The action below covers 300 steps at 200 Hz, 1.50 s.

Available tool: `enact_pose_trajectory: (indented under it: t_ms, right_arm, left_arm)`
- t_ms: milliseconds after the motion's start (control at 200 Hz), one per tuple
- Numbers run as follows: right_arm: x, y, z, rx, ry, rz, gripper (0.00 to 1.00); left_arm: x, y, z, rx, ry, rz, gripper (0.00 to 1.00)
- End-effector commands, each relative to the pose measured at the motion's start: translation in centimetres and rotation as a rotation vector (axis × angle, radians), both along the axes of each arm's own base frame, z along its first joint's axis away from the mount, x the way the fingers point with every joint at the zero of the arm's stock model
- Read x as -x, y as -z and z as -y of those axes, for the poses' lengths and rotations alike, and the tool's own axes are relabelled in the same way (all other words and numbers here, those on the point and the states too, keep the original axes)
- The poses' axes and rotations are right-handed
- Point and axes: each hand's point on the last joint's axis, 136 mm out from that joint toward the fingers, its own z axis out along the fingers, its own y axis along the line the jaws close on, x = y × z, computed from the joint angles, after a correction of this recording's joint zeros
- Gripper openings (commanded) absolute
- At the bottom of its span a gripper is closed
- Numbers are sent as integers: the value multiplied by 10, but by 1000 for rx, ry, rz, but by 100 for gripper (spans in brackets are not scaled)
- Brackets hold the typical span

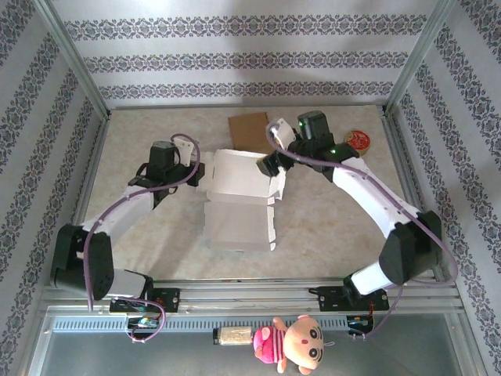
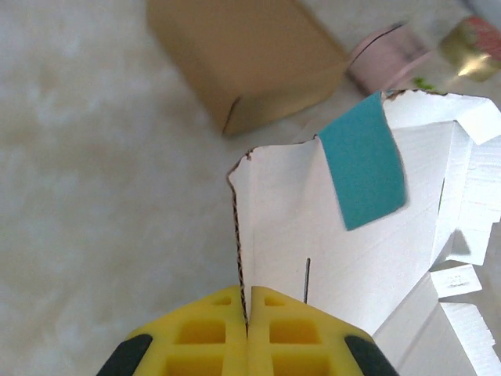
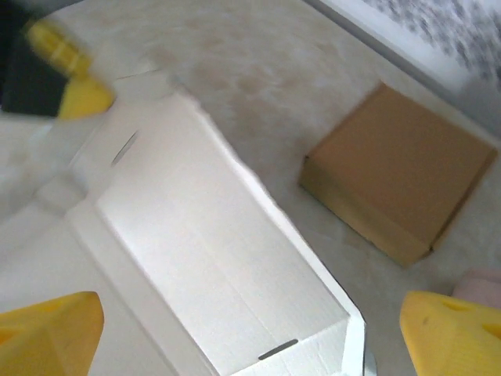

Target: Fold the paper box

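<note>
The white paper box (image 1: pixel 239 200) lies half-folded in the middle of the table, its back walls raised and a flat panel spread toward me. My left gripper (image 1: pixel 201 175) is at the box's left wall. In the left wrist view its yellow fingers (image 2: pixel 219 333) are shut on the corrugated edge of that wall (image 2: pixel 239 235). My right gripper (image 1: pixel 270 166) hovers over the box's right end. It (image 3: pixel 250 345) stands wide open above the white inner floor (image 3: pixel 211 258), a yellow fingertip at each lower corner and nothing between them.
A brown cardboard box (image 1: pixel 248 129) (image 3: pixel 403 184) sits behind the white one. A round red tin (image 1: pixel 358 141) stands at the back right, with a pink roll (image 2: pixel 387 59) near it. A plush doll (image 1: pixel 293 341) lies below the near rail.
</note>
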Motion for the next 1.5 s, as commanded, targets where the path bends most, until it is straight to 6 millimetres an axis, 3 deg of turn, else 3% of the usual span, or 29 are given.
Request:
enact_pose_trajectory:
  t_ms: [0, 75, 170, 290, 340, 435, 505, 640, 745, 835, 939, 1039, 1134, 1214, 1334, 1494]
  right_arm:
    - [31, 21, -10, 122, -304, 163, 98]
    - [20, 29, -4, 196, -281, 177, 97]
    - [11, 42, 1, 277, -287, 182, 90]
    - [-3, 49, -1, 323, -268, 210, 61]
    - [-8, 49, -4, 323, -257, 220, 58]
    - [-13, 49, -13, 301, -262, 244, 40]
    - [-18, 51, -16, 300, -257, 257, 34]
    - [-21, 52, -19, 316, -250, 272, 13]
    - [-22, 45, -19, 343, -225, 316, 12]
    - [-26, 30, -14, 383, -163, 400, 10]
    - [-36, 4, -4, 474, -68, 541, 10]
    - [-49, -18, 6, 607, 34, 690, 10]
    - [-60, -30, 16, 724, 124, 798, 10]
    - [-66, -34, 19, 803, 167, 872, 9]
    - [-69, -15, 12, 909, 161, 921, 9]
    - [-72, 35, 7, 1048, 138, 965, 9]
  left_arm:
    - [2, -21, 16, -55, 146, 205, 0]
    - [8, -25, 21, -56, 184, 247, 0]
    - [13, -29, 23, -55, 200, 280, 0]
    - [17, -30, 27, -52, 221, 294, 0]
    - [18, -31, 28, -55, 227, 300, 0]
    - [18, -32, 30, -60, 234, 304, 0]
    - [18, -32, 30, -62, 230, 304, 0]
    - [15, -30, 28, -75, 212, 288, 0]
    - [11, -34, 24, -64, 169, 282, 1]
    - [6, -49, 16, -10, 75, 272, 32]
    - [11, -79, 8, 120, -35, 250, 54]
    - [20, -100, -3, 314, -177, 174, 59]
    - [30, -95, -16, 522, -368, -17, 59]
    - [36, -94, -5, 681, -379, -152, 59]
    - [37, -102, 11, 800, -323, -207, 58]
    - [34, -87, 8, 689, -361, -233, 55]
